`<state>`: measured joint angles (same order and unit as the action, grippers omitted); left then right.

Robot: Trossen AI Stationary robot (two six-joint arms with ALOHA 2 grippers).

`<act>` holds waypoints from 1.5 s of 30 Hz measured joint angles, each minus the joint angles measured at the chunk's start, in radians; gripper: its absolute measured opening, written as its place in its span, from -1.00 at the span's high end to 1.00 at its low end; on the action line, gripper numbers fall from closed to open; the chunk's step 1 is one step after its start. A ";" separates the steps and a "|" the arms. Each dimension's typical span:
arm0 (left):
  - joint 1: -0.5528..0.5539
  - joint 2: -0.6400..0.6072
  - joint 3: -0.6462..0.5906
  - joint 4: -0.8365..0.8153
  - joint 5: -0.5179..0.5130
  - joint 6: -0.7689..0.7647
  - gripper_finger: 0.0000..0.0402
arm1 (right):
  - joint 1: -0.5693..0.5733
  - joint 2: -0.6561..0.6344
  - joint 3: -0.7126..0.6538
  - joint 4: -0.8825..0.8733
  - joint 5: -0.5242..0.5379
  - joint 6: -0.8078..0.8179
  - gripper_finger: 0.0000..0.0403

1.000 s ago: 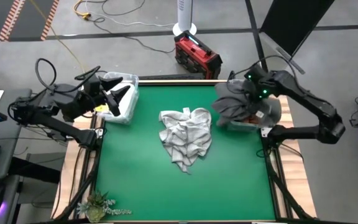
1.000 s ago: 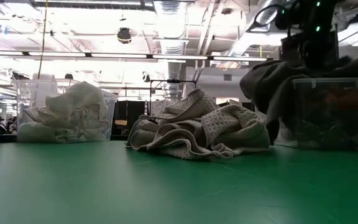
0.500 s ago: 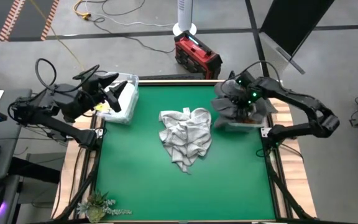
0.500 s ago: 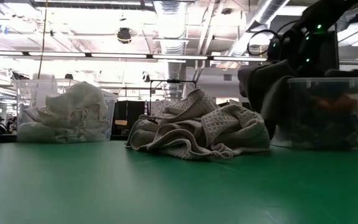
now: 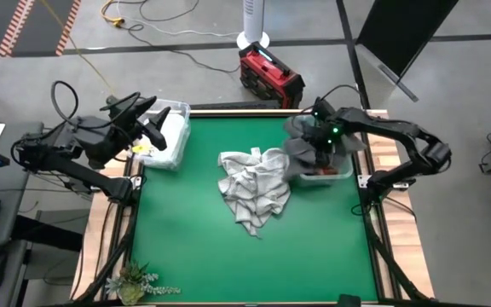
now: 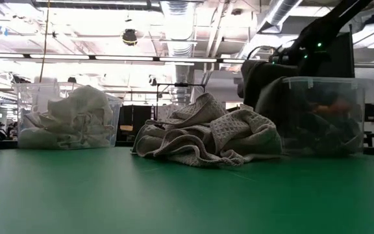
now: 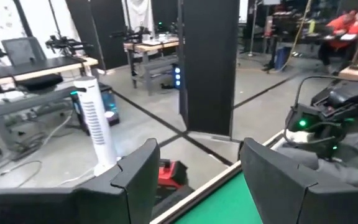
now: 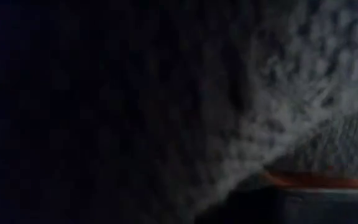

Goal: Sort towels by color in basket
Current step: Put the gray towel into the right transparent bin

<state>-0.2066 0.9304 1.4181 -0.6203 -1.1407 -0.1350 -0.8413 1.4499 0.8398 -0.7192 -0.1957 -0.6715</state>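
Towels lay in three places on the green table (image 5: pixel 194 247). One heap of pale checked towels (image 5: pixel 255 188) sat loose near the middle of the table, rumpled so that the number of cloths in it could not be counted. Two clear plastic bins stood at the far corners. The left bin (image 5: pixel 170 136) held white towels (image 6: pixel 70 117), bunched together and not countable. The right bin (image 6: pixel 320 117) held dark cloth with a patch of rust orange (image 6: pixel 333 107) showing through its wall. One dark grey towel (image 5: pixel 307 141) hung over the near-centre edge of the right bin, partly draped down its outer side, just beside the pale heap. The right gripper (image 5: pixel 322 145) was down on that dark grey towel with its fingers closed on the cloth; its wrist view was filled with dark woven fabric. The left gripper (image 5: pixel 143 119) hung above the left bin with its two fingers (image 7: pixel 135 180) spread apart and nothing between them. Beyond the table, one red case (image 5: pixel 271 77) and one white fan (image 5: pixel 252 21) stood on the floor.
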 joint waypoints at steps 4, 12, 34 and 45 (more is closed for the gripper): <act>0.000 0.006 0.000 -0.031 -0.015 0.001 -0.07 | 0.000 0.077 0.004 0.006 0.048 -0.042 0.81; 0.000 0.005 0.000 -0.049 -0.017 0.007 -0.07 | 0.021 0.045 0.019 -0.024 0.105 0.004 0.60; 0.000 0.005 0.000 -0.044 -0.017 -0.054 -0.07 | 0.149 -0.165 0.369 -0.438 0.249 0.222 -0.42; 0.000 0.005 0.000 -0.044 -0.017 -0.086 -0.07 | 0.194 -0.170 0.631 -0.434 0.291 0.236 -0.42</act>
<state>-0.2066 0.9352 1.4181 -0.6640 -1.1580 -0.2214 -0.6471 1.2799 1.4708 -1.1533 0.0953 -0.4356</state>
